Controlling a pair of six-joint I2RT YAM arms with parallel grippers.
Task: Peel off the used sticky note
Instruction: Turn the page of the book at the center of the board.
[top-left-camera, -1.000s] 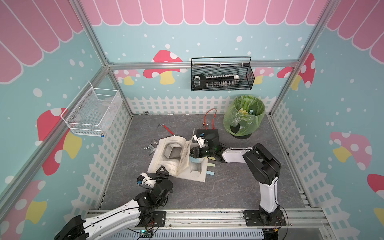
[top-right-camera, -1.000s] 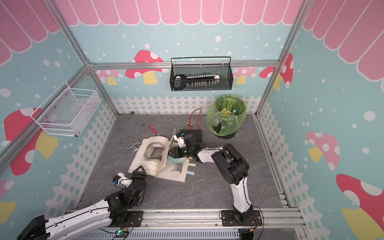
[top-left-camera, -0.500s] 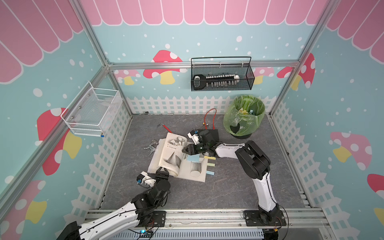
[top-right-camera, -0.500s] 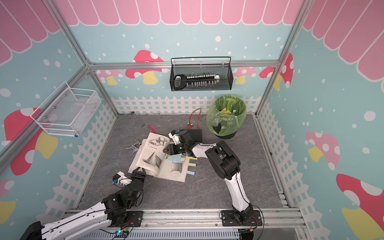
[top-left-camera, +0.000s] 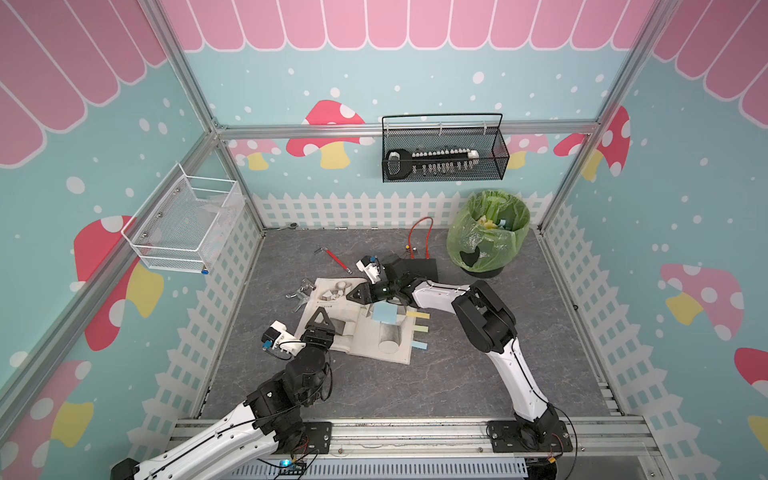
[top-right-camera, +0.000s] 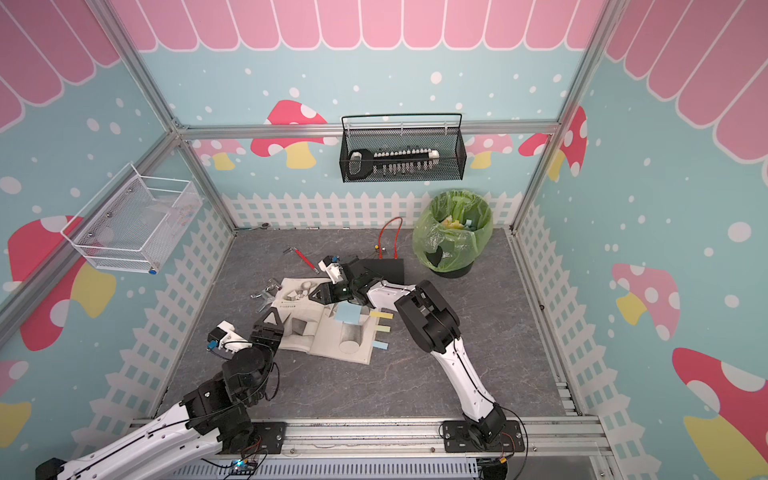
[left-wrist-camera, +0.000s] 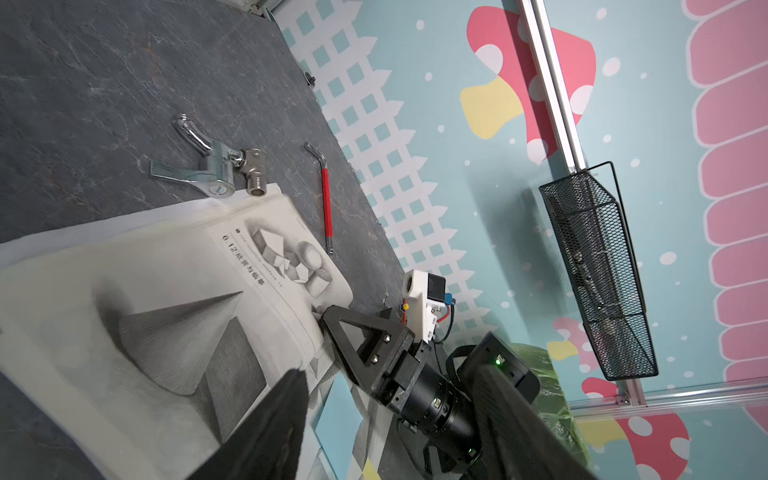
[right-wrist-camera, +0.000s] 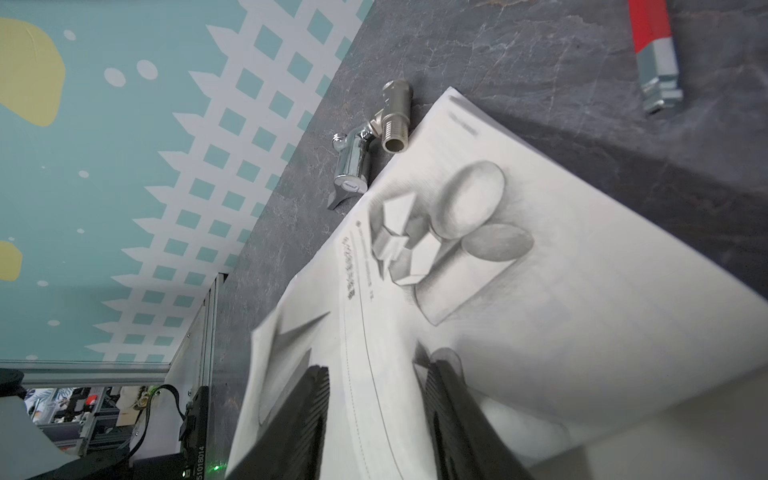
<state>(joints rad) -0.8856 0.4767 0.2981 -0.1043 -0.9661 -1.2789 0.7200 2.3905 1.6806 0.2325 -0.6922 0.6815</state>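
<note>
Sticky note: a blue square (top-left-camera: 385, 312) lying flat on the right-hand page of an open drawing book (top-left-camera: 365, 338), close to the spine and toward the book's far edge.
Right gripper: (top-left-camera: 356, 294) its two black fingers stand apart with a clear gap. They sit low over the far part of the left-hand page and point left. The blue note lies just behind them, to the near right.
Left gripper: (top-left-camera: 319, 324) its fingers are spread wide at the near left edge of the book and point away. I cannot tell whether they touch the paper.
Book: its pages show pencil drawings of cones, cubes and cylinders. It lies in the middle of the grey floor.
Page tabs: three narrow tabs (top-left-camera: 420, 329), two yellow and one blue, stick out of the book's right edge.
Beside the book: a chrome tap (top-left-camera: 301, 291) touches the far left corner. A red-handled hex key (top-left-camera: 337, 261) lies beyond it. A black sheet (top-left-camera: 422, 268) lies just beyond the book, under the right arm.
Farther out: a green-lined bin (top-left-camera: 486, 241) holding scraps stands at the far right. A black wire basket (top-left-camera: 442, 153) hangs on the far wall and a white wire basket (top-left-camera: 187, 226) on the left wall.
</note>
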